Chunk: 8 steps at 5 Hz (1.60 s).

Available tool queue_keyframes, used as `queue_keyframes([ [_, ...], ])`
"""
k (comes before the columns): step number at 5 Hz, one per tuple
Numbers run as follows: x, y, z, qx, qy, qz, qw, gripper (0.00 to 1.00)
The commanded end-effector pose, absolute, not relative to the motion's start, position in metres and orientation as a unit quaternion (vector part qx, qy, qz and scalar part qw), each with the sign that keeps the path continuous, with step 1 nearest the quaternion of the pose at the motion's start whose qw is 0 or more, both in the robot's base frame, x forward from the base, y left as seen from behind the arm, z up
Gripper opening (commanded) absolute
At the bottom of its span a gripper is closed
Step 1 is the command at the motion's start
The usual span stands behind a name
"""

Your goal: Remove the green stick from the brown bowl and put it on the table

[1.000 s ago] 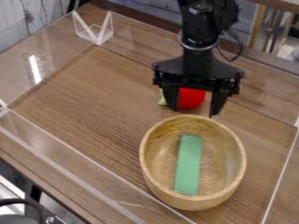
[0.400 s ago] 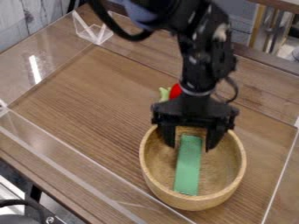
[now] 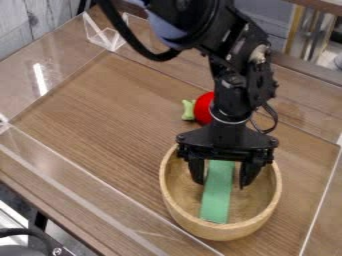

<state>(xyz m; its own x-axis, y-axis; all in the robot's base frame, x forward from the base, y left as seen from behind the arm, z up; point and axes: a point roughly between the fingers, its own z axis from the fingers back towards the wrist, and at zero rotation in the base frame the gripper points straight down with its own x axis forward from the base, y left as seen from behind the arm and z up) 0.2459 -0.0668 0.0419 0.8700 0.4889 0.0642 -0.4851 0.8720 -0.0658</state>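
The claw [image 3: 225, 168] has been brought down and toward the camera within the last second: it was poised above the red object [image 3: 201, 104] beyond the bowl, and it is now lowered into the brown bowl [image 3: 179, 205]. Its jaws are spread wide, one finger seen at the 9 o'clock side of the green stick [image 3: 218, 191] and the other at the 3 o'clock side, so the stick's far end is straddled. Nothing is gripped yet; a gap appears on both sides, though whether the tips touch the bowl's floor cannot be told.

The stick lies flat inside the bowl, running from about 12 o'clock to 6 o'clock, its place unchanged. The bowl rests on the worktop [image 3: 94, 110] near the front edge, with the red object well behind it at roughly 12 o'clock.

It is judged that the approach is nearly finished and that closing on the stick is what remains before lifting. A slip may be risked, since the stick is thin and lies flat.
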Motion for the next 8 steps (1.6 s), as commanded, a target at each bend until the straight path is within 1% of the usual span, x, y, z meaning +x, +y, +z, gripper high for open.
queue_keyframes([
  [1, 0.258, -0.058, 0.065, -0.042, -0.066, 0.278, 0.957, 1.00],
  [2, 0.266, -0.041, 0.074, -0.050, -0.069, 0.313, 0.946, 1.00],
  [3, 0.274, -0.029, 0.070, -0.055, -0.069, 0.345, 0.934, 1.00],
  [6, 0.257, -0.019, 0.081, -0.054, -0.059, 0.400, 0.913, 1.00],
  [8, 0.251, -0.035, 0.052, -0.056, -0.054, 0.385, 0.920, 1.00],
])
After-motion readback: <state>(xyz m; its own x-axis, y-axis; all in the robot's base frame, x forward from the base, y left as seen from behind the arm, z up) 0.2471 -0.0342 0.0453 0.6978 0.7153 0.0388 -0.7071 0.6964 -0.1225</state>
